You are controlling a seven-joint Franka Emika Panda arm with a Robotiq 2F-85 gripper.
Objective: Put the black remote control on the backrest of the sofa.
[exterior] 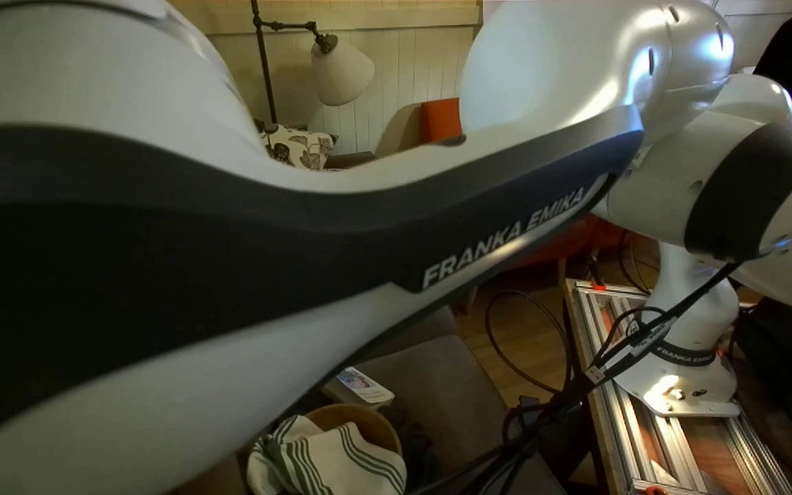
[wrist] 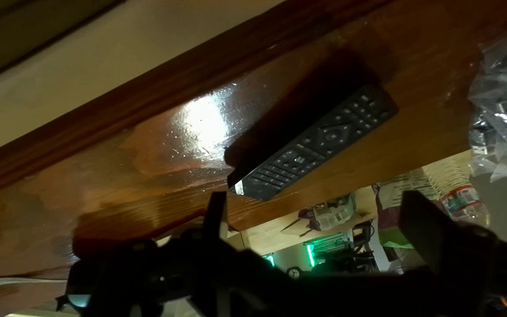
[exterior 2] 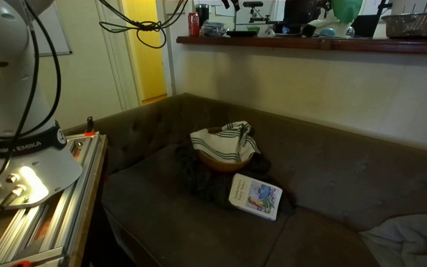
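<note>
The black remote control [wrist: 310, 145] lies diagonally on the glossy wooden ledge [wrist: 156, 167] in the wrist view, buttons facing the camera. My gripper [wrist: 315, 194] stands open below it in that picture, its dark fingers [wrist: 214, 215] wide apart with nothing between them. The remote is beyond the fingertips, apart from them. In an exterior view, a flat black bar on the ledge [exterior 2: 310, 43] looks like the remote. Below that ledge is the grey-brown sofa [exterior 2: 176, 222], its tufted backrest [exterior 2: 332, 167] running along the wall. The arm hides much of an exterior view.
Near the remote is a clear plastic bag [wrist: 504, 110]; a red can [exterior 2: 194, 24] stands farther along the ledge. On the sofa are a bowl [exterior 2: 222, 165] with a striped towel [exterior 2: 217, 144], a book [exterior 2: 256, 196] and a pale blanket [exterior 2: 413, 237]. Cables [exterior 2: 146, 26] hang above.
</note>
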